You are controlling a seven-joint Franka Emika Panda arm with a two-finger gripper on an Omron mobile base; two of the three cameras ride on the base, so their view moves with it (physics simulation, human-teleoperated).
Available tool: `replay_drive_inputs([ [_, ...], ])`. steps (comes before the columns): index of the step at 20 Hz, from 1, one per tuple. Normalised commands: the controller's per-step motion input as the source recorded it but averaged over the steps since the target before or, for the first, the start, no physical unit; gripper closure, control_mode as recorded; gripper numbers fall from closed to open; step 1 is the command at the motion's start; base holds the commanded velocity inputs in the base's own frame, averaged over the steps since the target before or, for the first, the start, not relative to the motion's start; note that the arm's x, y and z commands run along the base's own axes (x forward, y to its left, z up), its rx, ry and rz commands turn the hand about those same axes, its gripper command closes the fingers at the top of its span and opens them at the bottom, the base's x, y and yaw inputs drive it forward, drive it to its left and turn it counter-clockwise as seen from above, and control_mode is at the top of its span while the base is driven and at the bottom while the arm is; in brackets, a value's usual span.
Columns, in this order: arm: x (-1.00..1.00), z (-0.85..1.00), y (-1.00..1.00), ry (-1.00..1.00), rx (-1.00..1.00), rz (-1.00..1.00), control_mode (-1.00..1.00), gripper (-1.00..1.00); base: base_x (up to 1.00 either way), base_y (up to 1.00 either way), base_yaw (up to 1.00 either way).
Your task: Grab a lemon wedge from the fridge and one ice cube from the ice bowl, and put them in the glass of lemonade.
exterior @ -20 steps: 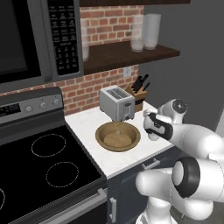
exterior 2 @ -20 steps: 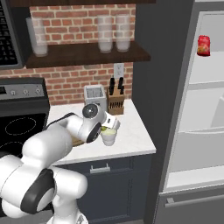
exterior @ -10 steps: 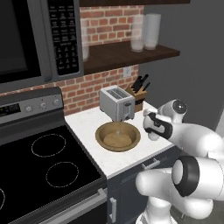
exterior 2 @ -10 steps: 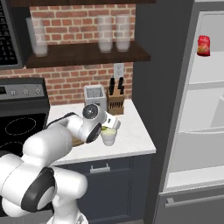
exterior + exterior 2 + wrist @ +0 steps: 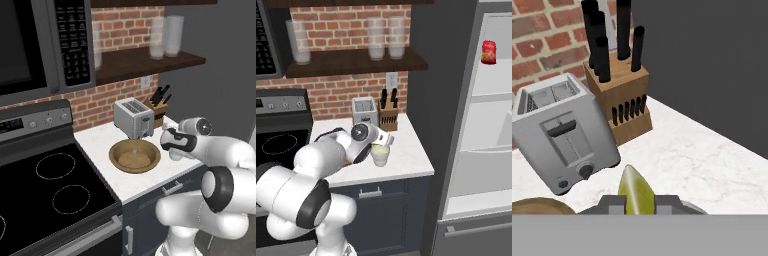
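Toaster point(image 5: 133, 117) behind ice bowl point(image 5: 135, 155), knife block point(image 5: 158, 107) beside.

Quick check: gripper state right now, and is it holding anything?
Gripper: shut on the lemon wedge, pinched between its fingertips, above the counter near the toaster.

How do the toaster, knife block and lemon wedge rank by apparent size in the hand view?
1. toaster
2. knife block, slightly smaller
3. lemon wedge, smallest though nearest the camera, held between the gripper tips
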Motion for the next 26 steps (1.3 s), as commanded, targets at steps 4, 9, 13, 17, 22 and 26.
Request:
replay_drive_inputs([
  [4, 0.0, 0.0, -0.02, -0.08, 0.0, 0.01, -1.0, 1.0, 0.0, 0.0, 0.0],
  [9, 0.0, 0.0, -0.21, 0.0, 0.0, 0.0, -1.0, 1.0, 0.0, 0.0, 0.0],
  [13, 0.07, 0.0, -0.14, 0.0, 0.0, 0.0, -1.0, 1.0, 0.0, 0.0, 0.0],
  [17, 0.02, 0.0, 0.0, 0.0, 0.0, 0.0, -1.0, 1.0, 0.0, 0.0, 0.0],
  [22, 0.07, -0.03, 0.0, 0.0, 0.0, 0.0, -1.0, 1.0, 0.0, 0.0, 0.0],
  [26, 0.06, -0.01, 0.0, 0.0, 0.0, 0.0, -1.0, 1.0, 0.0, 0.0, 0.0],
])
